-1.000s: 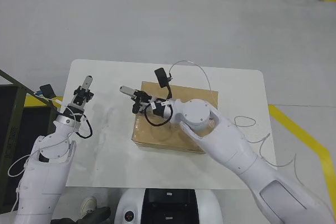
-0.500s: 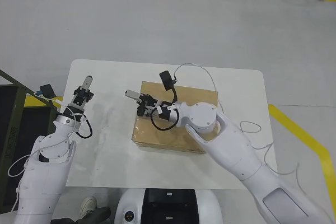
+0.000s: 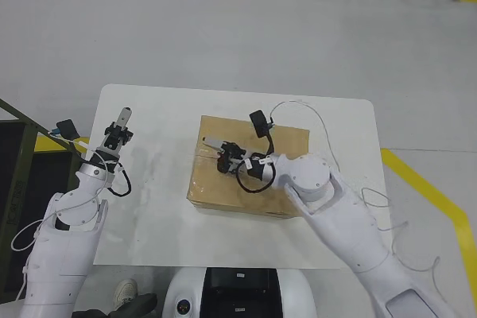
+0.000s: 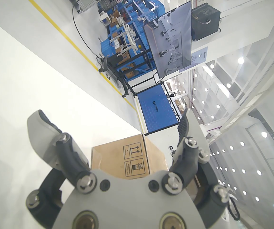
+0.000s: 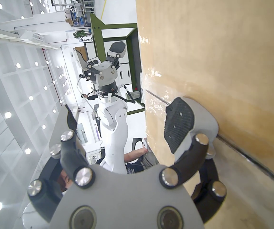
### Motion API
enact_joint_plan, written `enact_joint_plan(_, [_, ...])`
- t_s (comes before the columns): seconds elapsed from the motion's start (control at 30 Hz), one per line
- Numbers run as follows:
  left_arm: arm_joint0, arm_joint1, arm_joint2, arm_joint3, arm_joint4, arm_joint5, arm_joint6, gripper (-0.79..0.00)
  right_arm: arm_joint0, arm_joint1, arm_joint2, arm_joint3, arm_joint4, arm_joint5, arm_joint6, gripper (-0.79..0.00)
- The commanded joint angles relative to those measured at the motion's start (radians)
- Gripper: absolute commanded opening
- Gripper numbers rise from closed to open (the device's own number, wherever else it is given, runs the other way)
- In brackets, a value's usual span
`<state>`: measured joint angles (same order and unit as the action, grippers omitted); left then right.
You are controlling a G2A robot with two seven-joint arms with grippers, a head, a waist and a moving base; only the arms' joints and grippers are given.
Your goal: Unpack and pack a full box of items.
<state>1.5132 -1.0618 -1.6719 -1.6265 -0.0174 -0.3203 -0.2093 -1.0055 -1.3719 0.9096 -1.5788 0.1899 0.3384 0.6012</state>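
Observation:
A closed cardboard box [image 3: 222, 189] with a taped seam stands in the middle of the white table [image 3: 155, 211]. My right gripper [image 3: 215, 145] is open and lies low over the box's top near its left end. In the right wrist view the box [image 5: 222, 48] is close up, and the right gripper [image 5: 125, 122] has one black pad [image 5: 178, 125] resting by the taped seam. My left gripper [image 3: 124, 118] is held up over the table's left part, open and empty. In the left wrist view this gripper [image 4: 113, 125] points past the box [image 4: 125, 156].
A dark green frame [image 3: 8, 183] stands off the table's left edge. A thin white cable [image 3: 306, 111] loops over the box's far side. Yellow floor tape [image 3: 429, 191] runs to the right. Bare table lies between the left gripper and the box.
The right gripper has moved to the right, from beyond the box's left edge to over the box's top. The left arm has kept still.

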Motion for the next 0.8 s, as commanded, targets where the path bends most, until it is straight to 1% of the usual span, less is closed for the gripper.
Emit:
enact_joint_plan(0.0, [0.0,0.0,0.0,0.0,0.0,0.0,0.0,0.0,-0.025,0.008,0.024,-0.02,-0.01,0.005,0.004,0.0])
enact_joint_plan(0.3, [0.0,0.0,0.0,0.0,0.0,0.0,0.0,0.0,-0.148,0.048,0.147,-0.124,-0.062,0.035,0.018,0.0])
enact_joint_plan(0.5, [0.0,0.0,0.0,0.0,0.0,0.0,0.0,0.0,-0.231,0.069,0.229,-0.2,-0.083,0.029,0.008,0.0])
enact_joint_plan(0.77, [0.0,0.0,0.0,0.0,0.0,0.0,0.0,0.0,-0.307,0.086,0.296,-0.244,-0.087,0.014,-0.007,0.0])
